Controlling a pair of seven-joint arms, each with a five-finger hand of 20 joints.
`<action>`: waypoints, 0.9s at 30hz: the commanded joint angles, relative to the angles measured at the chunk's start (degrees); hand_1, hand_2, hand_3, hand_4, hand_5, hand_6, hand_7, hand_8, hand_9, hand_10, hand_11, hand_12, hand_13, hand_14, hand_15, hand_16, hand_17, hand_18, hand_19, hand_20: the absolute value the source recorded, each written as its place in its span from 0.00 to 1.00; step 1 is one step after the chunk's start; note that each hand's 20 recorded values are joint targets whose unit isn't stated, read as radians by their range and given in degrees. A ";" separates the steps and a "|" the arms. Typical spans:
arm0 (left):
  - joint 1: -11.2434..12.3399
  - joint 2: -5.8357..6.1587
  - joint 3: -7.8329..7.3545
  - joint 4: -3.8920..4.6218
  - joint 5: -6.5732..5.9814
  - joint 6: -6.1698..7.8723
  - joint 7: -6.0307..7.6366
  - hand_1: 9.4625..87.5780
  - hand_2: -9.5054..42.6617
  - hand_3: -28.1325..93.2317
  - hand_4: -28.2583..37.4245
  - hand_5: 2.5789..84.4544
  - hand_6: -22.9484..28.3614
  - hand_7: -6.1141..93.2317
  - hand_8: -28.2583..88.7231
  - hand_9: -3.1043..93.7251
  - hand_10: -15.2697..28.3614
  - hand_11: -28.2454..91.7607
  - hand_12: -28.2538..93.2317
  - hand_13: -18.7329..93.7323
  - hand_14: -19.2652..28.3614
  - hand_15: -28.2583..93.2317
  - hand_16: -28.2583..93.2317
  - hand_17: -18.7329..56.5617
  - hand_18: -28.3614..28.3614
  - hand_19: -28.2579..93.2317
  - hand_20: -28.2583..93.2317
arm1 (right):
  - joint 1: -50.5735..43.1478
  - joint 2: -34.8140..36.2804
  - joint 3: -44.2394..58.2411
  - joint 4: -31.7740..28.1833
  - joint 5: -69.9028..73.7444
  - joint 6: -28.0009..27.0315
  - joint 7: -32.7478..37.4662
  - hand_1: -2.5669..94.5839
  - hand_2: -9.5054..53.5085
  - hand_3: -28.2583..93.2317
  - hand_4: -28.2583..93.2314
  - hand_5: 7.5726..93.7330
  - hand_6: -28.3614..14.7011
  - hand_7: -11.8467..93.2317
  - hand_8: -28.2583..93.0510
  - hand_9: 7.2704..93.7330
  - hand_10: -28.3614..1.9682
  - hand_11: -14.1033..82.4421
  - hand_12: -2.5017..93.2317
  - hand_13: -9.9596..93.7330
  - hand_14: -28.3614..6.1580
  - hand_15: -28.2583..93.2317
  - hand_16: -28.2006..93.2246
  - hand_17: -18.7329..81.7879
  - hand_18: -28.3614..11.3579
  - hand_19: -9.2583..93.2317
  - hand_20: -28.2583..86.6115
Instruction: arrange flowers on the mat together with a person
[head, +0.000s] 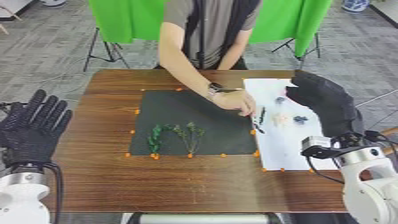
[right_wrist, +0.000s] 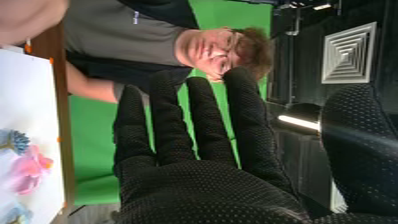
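Brown wood makes up the bench, and just beside its left edge the left hand is partly open, empty. Toward the mat's near edge lie a leafy sprig and a thinner sprig; anything added should clear their leaves. Beside the dark mat, the white sheet carries a blue flower and, beside it, a pale flower. At the sheet's right, the right hand is spread wide, fingers straight, holding nothing; it would do best to choose one bloom, come down slowly and pinch lightly, sparing the petals. Farther back, the person's hand is where mat and sheet meet, its grip unclear; letting it withdraw first seems wise.
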 joint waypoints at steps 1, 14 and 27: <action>-1.51 1.26 1.14 0.54 -0.27 1.32 -0.02 0.26 0.42 0.82 0.00 0.43 0.58 0.23 0.14 0.37 0.68 0.39 0.30 0.37 0.67 0.46 0.16 0.18 0.71 0.49 0.32 | -0.63 -0.22 0.01 -0.10 0.30 1.69 -0.39 0.19 0.33 0.84 0.06 0.43 0.64 0.25 0.15 0.39 0.49 0.19 0.19 0.43 0.37 0.32 0.45 0.30 0.28 0.39 0.37; 0.91 0.35 1.15 -0.46 -2.57 3.54 -0.44 0.26 0.43 0.82 0.00 0.44 0.58 0.24 0.14 0.39 0.70 0.39 0.30 0.38 0.69 0.47 0.16 0.18 0.72 0.50 0.32 | -0.93 -1.07 -0.49 -0.05 -0.22 0.69 0.77 0.19 0.33 0.84 0.06 0.43 0.63 0.25 0.15 0.39 0.48 0.19 0.19 0.42 0.37 0.33 0.45 0.30 0.28 0.39 0.37; 1.71 0.93 1.10 -0.68 -2.28 3.94 -0.66 0.27 0.43 0.82 0.00 0.45 0.59 0.24 0.14 0.39 0.70 0.40 0.30 0.38 0.69 0.48 0.16 0.18 0.72 0.51 0.32 | -0.62 -2.29 -1.99 0.04 -0.33 -1.03 2.16 0.19 0.34 0.84 0.06 0.43 0.63 0.25 0.15 0.39 0.48 0.19 0.20 0.42 0.37 0.33 0.45 0.30 0.27 0.40 0.36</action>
